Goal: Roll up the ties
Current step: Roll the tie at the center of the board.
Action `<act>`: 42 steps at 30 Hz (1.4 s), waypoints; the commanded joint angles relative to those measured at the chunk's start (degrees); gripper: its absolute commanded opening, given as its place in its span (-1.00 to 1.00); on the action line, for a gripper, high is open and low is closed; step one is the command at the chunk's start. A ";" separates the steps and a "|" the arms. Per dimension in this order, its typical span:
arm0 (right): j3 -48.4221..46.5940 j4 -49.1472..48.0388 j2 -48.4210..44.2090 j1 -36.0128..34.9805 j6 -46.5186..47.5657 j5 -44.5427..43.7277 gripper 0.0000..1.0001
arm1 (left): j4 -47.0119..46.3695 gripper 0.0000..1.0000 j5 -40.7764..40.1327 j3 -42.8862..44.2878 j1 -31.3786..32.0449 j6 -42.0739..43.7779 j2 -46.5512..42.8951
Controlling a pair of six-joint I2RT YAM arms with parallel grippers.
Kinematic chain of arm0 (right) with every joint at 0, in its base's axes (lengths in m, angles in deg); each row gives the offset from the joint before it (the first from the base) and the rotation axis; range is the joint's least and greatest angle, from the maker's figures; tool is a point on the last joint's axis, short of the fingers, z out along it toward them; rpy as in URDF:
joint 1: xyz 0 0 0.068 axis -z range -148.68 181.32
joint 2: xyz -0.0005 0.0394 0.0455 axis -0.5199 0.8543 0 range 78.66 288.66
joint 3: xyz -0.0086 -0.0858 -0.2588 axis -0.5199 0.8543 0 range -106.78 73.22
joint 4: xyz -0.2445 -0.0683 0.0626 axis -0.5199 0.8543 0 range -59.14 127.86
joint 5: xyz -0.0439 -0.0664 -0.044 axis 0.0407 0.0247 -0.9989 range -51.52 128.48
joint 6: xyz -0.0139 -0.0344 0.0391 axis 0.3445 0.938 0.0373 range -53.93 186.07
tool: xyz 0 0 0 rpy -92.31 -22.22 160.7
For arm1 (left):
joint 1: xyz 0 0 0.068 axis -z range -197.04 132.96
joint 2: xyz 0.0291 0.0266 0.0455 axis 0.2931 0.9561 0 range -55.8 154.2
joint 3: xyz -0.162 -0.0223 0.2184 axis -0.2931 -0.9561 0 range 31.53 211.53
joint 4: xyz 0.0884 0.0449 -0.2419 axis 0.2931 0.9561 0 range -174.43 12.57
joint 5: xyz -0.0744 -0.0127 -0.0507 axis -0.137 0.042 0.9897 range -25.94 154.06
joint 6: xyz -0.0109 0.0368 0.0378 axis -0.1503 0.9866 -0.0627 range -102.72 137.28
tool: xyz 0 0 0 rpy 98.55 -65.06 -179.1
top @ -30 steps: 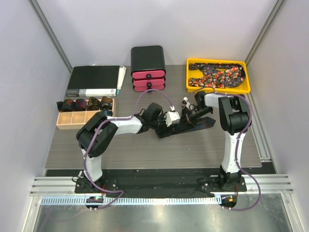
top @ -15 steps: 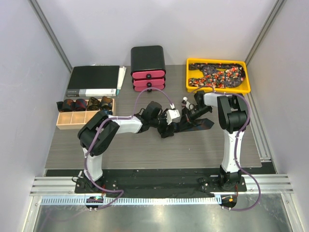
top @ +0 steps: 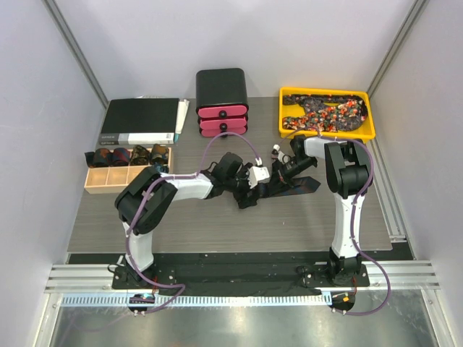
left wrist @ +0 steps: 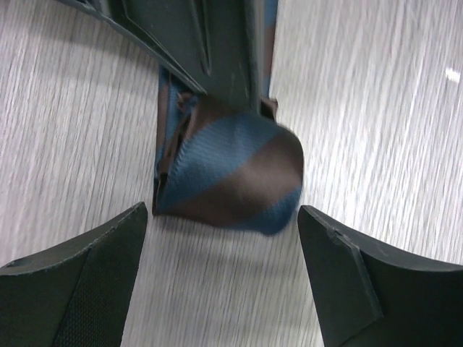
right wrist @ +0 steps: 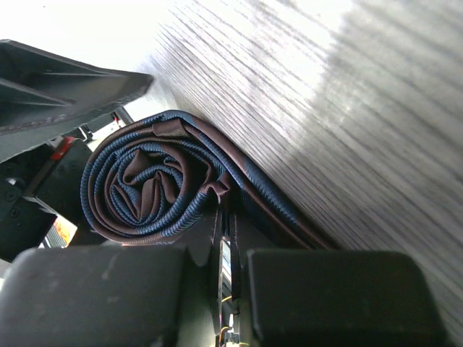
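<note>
Blue-and-brown striped tie [left wrist: 231, 181] sits as a fat coil on the grey wood-grain table [top: 217, 224], in front of the black-and-pink drawer unit [top: 222, 101] and slightly to its right. The unrolled tail lies flat on the table and runs off to the right of the coil, further right of the drawer unit.

Left gripper [left wrist: 221, 217] is spread wide. One finger [left wrist: 79, 289] stands on each side of the coil, and neither touches the fabric. Right gripper [right wrist: 230, 271] is closed, fingers pressed together, tips right against the coil on the side away from the left gripper. Can't tell if any fabric is caught between them. Both grippers meet at the coil, in front of the drawer unit.

Speckled ties [top: 325, 114], dark with red, orange and white flecks, are heaped in a yellow tray [top: 325, 135] to the right of the drawer unit. A wooden box [top: 101, 178] with compartments sits in front of and to the left of the drawer unit, with rolled ties [top: 130, 155] in its back row. A black binder [top: 141, 119] lies just left of the drawer unit.
</note>
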 commanded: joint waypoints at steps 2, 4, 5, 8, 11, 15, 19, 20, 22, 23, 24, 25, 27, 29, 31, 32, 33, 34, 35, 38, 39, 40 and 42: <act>0.53 -1.97 4.79 -0.30 -0.89 -11.97 -0.98 | 7.46 0.73 0.06 2.94 0.29 9.89 -4.31; 0.53 -1.97 4.70 -0.39 -0.89 -11.89 -0.98 | 9.46 0.75 1.63 3.64 0.37 13.13 -3.87; 0.45 -1.88 4.79 -0.48 -0.89 -11.89 -0.97 | 9.48 0.75 1.82 4.26 0.29 13.49 -3.69; 0.45 -1.79 4.88 -0.48 -0.80 -11.71 -0.97 | 9.39 0.75 2.08 6.19 0.29 14.72 -2.20; 0.18 -1.44 4.97 -0.57 -0.80 -11.54 -0.97 | 9.48 0.76 3.05 8.48 0.37 15.60 -0.53; 0.01 -1.26 5.05 -0.57 -0.71 -11.27 -0.97 | 10.62 0.76 4.28 11.38 1.16 16.22 2.10; -0.08 -1.35 5.32 -0.66 -0.89 -10.92 -0.97 | 13.69 0.67 3.32 15.76 2.48 16.40 5.52; -0.08 -1.26 5.32 -0.74 -0.80 -10.83 -0.97 | 16.31 0.64 2.79 16.73 2.57 15.53 6.32; -0.17 -1.26 5.23 -0.74 -0.89 -10.74 -0.97 | 17.74 0.57 1.91 18.24 2.66 14.56 7.81; -0.17 -1.26 5.23 -0.74 -0.89 -10.66 -0.96 | 18.09 0.53 1.47 18.24 2.66 14.38 8.00; -0.17 -1.18 5.32 -0.74 -0.80 -10.66 -0.96 | 18.01 0.41 0.42 17.71 2.57 14.29 8.00; -0.08 -1.18 5.14 -0.74 -0.80 -10.57 -0.96 | 18.01 0.32 -0.11 17.45 2.66 14.20 8.00; 0.01 -1.09 5.05 -0.66 -0.63 -10.39 -0.95 | 18.27 -0.08 -1.77 16.83 2.66 13.59 7.65; 0.01 -0.39 4.70 -0.74 -0.71 -9.96 -0.92 | 19.49 -0.36 -2.31 16.92 2.57 13.06 7.82; -0.34 0.84 3.48 -0.48 1.39 -8.38 -0.81 | 21.95 -0.70 -2.84 17.62 2.57 12.09 8.00; -0.34 1.28 2.69 -0.48 2.53 -7.94 -0.74 | 22.57 -0.77 -3.10 17.88 2.57 11.74 8.17; -0.43 1.72 1.64 -0.31 3.06 -6.63 -0.67 | 22.84 -0.87 -3.45 17.97 2.57 10.52 8.26; -0.52 2.77 -0.29 -0.13 3.59 -6.09 -0.54 | 24.06 -0.90 -3.46 17.97 2.57 10.42 8.35; -0.69 3.30 -1.44 0.57 3.77 -5.39 -0.49 | 24.68 -0.92 -3.28 17.97 2.66 10.25 8.35; -2.36 6.99 -4.35 1.97 6.23 -1.79 -0.41 | 26.00 -0.97 -2.50 17.01 2.57 9.36 8.00; -2.80 7.96 -4.87 2.33 7.36 -0.30 -0.41 | 25.83 -0.97 -2.31 15.88 2.66 9.45 7.65; -3.76 8.14 -5.49 2.68 7.46 0.15 -0.40 | 25.66 -0.98 -2.31 15.34 2.66 9.54 7.47; -4.91 8.14 -5.67 3.30 7.55 0.85 -0.40 | 25.57 -0.98 -2.22 14.29 2.57 9.98 7.47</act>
